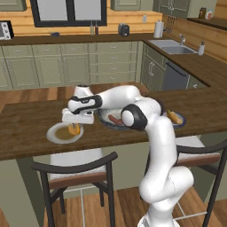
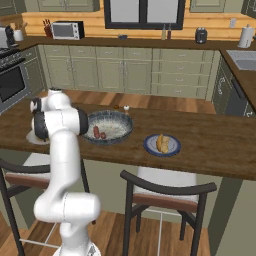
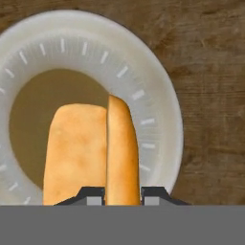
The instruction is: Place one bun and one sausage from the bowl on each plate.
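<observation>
Plate: the white plate [image 1: 56, 135] with the tan-brown centre lay on the wooden counter [image 1: 26, 128], furthest left in the left base view, at about 9 o'clock from the bowl and just beside it. In the hand view its rim [image 3: 158, 91] ringed the bun from 7 o'clock round to 4 o'clock.
Gripper: the gripper [image 1: 75, 127] hung directly over the plate, its two fingers pinched on the upright half of a bun [image 3: 122, 148]; the dark fingertips [image 3: 91, 195] flanked that half at the bottom of the hand view.
Bun: golden, split in two halves, the flat half [image 3: 76, 153] at 9 o'clock from the held one, the flat half over the plate's brown centre, the held one over the white ring to its right.
Bowl: the dark blue-grey bowl [image 2: 120, 131] sat mid-counter, with reddish sausages [image 2: 97, 132] inside near its 9 o'clock edge in the right base view.
Second plate: a blue-rimmed plate [image 2: 172, 147] at about 4 o'clock from the bowl, carrying another bun [image 2: 162, 143].
</observation>
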Robot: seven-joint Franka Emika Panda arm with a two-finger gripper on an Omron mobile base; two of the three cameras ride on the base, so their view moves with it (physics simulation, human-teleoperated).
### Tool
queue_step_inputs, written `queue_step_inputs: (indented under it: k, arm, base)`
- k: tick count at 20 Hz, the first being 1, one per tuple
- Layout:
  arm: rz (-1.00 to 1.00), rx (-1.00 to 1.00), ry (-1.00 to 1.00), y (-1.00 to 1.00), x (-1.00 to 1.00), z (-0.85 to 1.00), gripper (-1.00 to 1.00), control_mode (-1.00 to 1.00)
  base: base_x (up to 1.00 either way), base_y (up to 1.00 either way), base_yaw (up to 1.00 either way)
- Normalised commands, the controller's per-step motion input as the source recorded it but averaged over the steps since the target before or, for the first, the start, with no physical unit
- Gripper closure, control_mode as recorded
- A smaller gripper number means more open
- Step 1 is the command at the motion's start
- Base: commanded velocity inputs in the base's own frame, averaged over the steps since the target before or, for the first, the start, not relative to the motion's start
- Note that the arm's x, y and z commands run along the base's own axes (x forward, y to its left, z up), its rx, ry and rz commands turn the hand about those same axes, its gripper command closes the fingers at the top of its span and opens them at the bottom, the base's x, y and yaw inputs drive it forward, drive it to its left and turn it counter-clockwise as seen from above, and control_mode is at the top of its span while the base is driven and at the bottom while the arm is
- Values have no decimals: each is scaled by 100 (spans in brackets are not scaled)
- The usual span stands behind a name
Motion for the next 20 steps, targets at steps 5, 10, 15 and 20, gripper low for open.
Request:
queue_step_inputs:
  k: [5,10,15,20]
  arm:
    - [0,-2,0,13,17,-23,100,-100]
    - [0,-1,0,1,25,-25,100,-100]
    - [0,0,0,0,0,0,100,-100]
    - [0,0,0,0,0,0,-100,-100]
  base:
    - [0,0,0]
    - [0,0,0]
    - [0,0,0]
    - [0,0,0]
